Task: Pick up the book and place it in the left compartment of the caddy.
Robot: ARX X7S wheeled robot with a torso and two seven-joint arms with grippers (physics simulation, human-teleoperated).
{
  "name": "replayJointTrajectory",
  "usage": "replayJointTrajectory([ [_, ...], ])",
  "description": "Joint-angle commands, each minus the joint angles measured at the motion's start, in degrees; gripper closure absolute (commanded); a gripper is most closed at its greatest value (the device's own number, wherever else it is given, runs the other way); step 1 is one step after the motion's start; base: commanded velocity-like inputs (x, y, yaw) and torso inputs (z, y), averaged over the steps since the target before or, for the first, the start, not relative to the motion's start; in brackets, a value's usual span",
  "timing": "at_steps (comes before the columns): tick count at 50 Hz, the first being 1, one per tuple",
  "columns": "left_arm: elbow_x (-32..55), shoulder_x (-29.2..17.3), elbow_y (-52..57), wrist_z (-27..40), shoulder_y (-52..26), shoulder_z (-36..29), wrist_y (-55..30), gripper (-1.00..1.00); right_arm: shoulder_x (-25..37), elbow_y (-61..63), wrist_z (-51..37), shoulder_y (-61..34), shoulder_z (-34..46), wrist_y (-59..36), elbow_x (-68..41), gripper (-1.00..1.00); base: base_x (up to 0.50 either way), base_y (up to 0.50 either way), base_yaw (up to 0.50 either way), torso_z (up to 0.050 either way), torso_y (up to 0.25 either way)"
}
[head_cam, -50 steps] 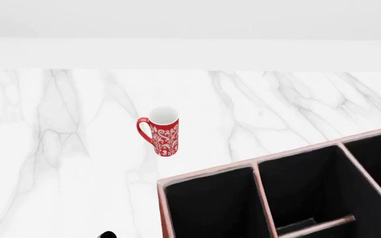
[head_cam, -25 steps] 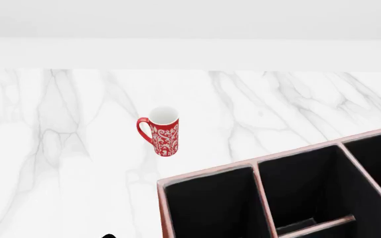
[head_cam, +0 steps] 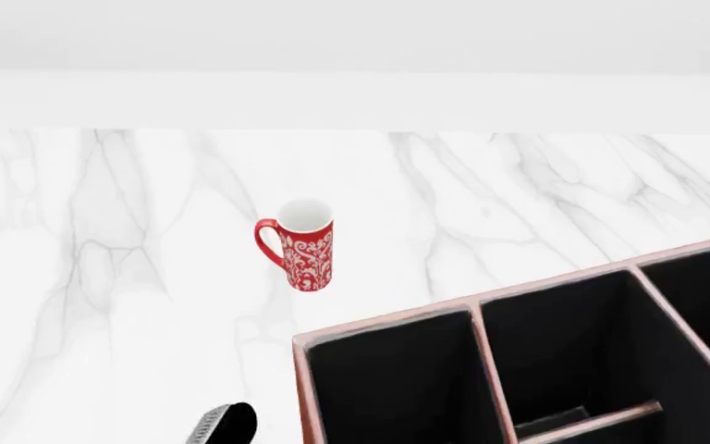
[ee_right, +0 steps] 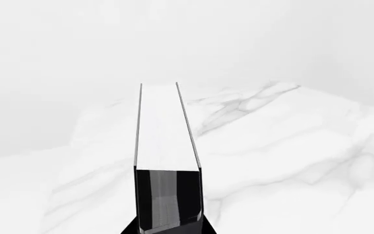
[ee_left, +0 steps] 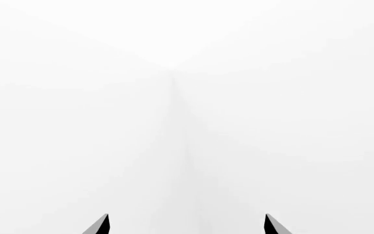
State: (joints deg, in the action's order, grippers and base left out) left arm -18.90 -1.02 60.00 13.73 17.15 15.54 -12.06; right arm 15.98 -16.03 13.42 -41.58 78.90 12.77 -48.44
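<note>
Book point(ee_right: 166, 146): stiff, weighty hardcover, matte covers; we clamp it across its thickness in right claw point(ee_right: 167, 225). Left claw point(ee_left: 185, 225) spread, empty.

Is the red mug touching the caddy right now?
Apart. The head view shows the red mug standing upright on the marble table, with a clear strip of bare marble between its base and the caddy rim's nearest corner.
</note>
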Motion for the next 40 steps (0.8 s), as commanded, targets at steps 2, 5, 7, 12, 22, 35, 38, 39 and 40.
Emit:
replayJointTrajectory([
  [2,0.14,1.0,0.0,-1.42,0.2,0.91,3.26,-1.0,3.6,6.21,-8.0,-1.31,-6.09,4.75,1.73,1.0,0.0,0.0,0.0,0.0,0.0],
  [5,0.75,1.0,0.0,-1.2,0.67,1.47,4.02,-1.0,4.54,8.11,-10.37,-1.48,-7.21,5.5,2.44,1.0,0.0,0.0,0.0,0.0,0.0],
  [7,1.36,1.0,0.0,-0.85,1.33,1.99,4.95,-1.0,5.82,11.1,-12.64,-1.67,-7.42,4.91,3.06,1.0,0.0,0.0,0.0,0.0,0.0],
  [12,1.78,1.0,0.0,-0.61,1.78,2.24,5.68,-1.0,8.32,17.29,-17.34,-1.38,-8.85,6.05,5.22,1.0,0.0,0.0,0.0,0.0,0.003],
  [22,2.02,1.0,0.0,-0.38,2.35,2.18,6.72,-1.0,13.95,29.58,-23.4,-1.56,-9.92,5.43,8.54,1.0,0.0,0.0,0.0,0.0,0.0],
  [35,2.84,1.0,0.0,0.1,3.45,2.83,8.15,-1.0,18.26,39.96,-27.84,-3.61,-12.34,4.18,8.85,1.0,0.0,0.0,0.0,0.0,0.001],
  [38,2.93,1.0,0.0,0.15,3.54,2.9,8.26,-1.0,19.06,40.99,-28.94,-3.8,-13.06,4.02,8.74,1.0,0.0,0.0,0.0,0.0,0.003],
  [39,2.89,1.0,0.0,0.15,3.55,2.83,8.31,-1.0,19.78,41.89,-30.53,-3.84,-13.97,4.0,8.89,1.0,0.0,0.0,0.0,0.0,0.0],
  [40,2.84,1.0,0.0,0.15,3.53,2.8,8.28,-1.0,20.0,42.19,-31.11,-3.94,-14.17,3.65,8.79,1.0,0.0,0.0,0.0,0.0,0.0],
])
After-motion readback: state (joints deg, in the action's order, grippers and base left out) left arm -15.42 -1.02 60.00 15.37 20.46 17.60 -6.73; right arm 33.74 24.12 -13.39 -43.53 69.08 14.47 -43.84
